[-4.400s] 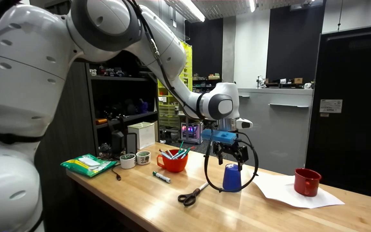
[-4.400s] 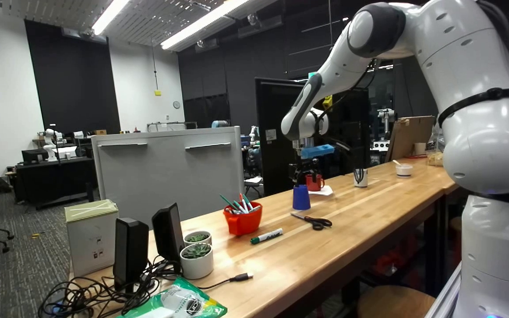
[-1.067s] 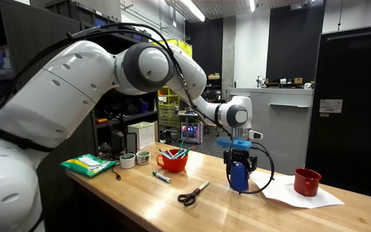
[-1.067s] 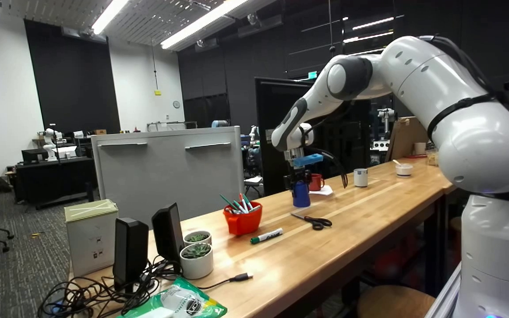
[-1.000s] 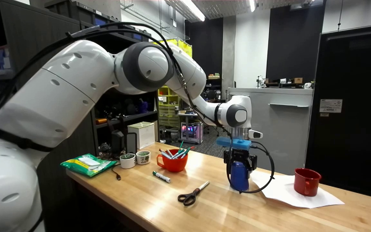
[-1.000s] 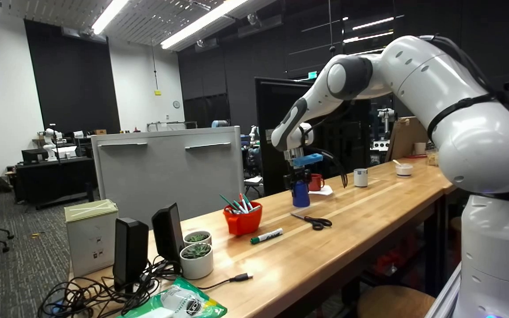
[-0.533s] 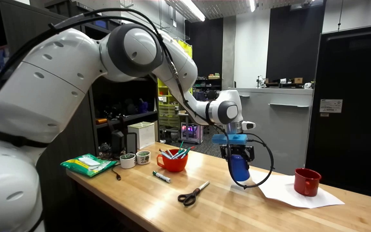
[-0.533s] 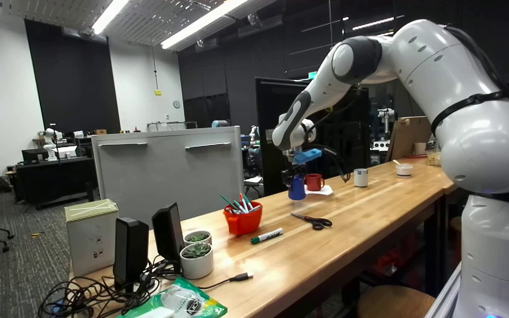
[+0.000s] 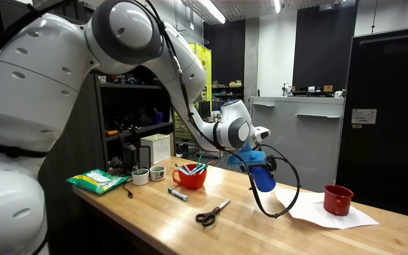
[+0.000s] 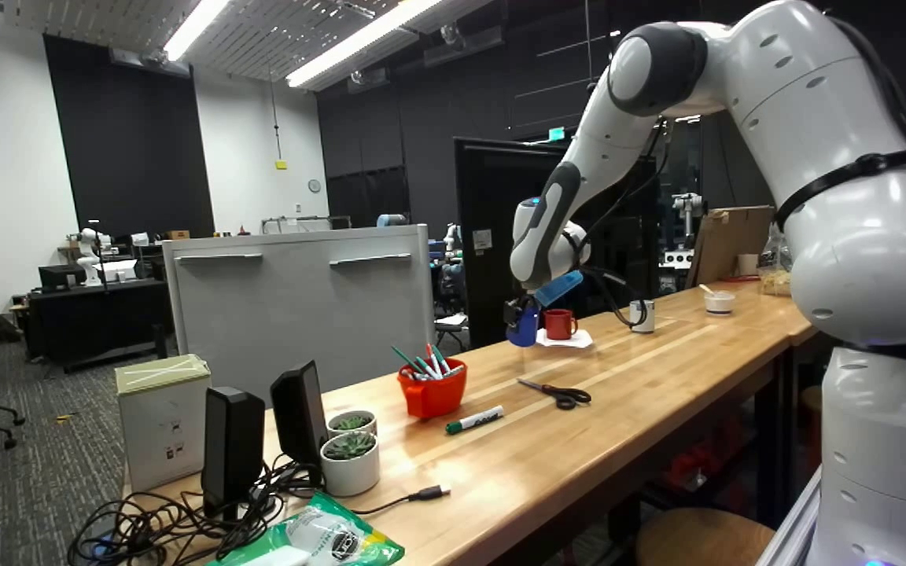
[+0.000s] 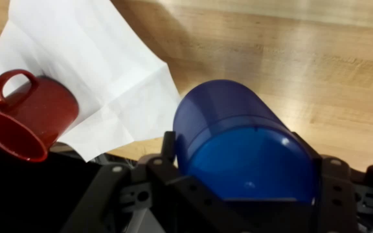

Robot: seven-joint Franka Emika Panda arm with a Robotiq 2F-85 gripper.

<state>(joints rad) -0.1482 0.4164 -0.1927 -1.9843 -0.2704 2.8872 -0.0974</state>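
My hand [image 11: 236, 144] grips a blue cup [image 9: 264, 180], holding it tilted above the wooden desk [image 9: 253, 230]. In an exterior view, my black cable [image 9: 276, 215] hangs in a loop below the cup. In the wrist view, a red mug [image 11: 47, 108] stands on creased white paper [image 11: 115, 74] near it. Across the desk lie scissors [image 9: 215, 211] and a green-capped marker [image 9: 179, 194]; farther along stand an orange mug [image 9: 193, 181] holding pens [image 9: 203, 169] and two small potted plants [image 9: 140, 178].

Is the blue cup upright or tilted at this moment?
Tilted: the blue cup slants in an exterior view, held by the claw above the table.
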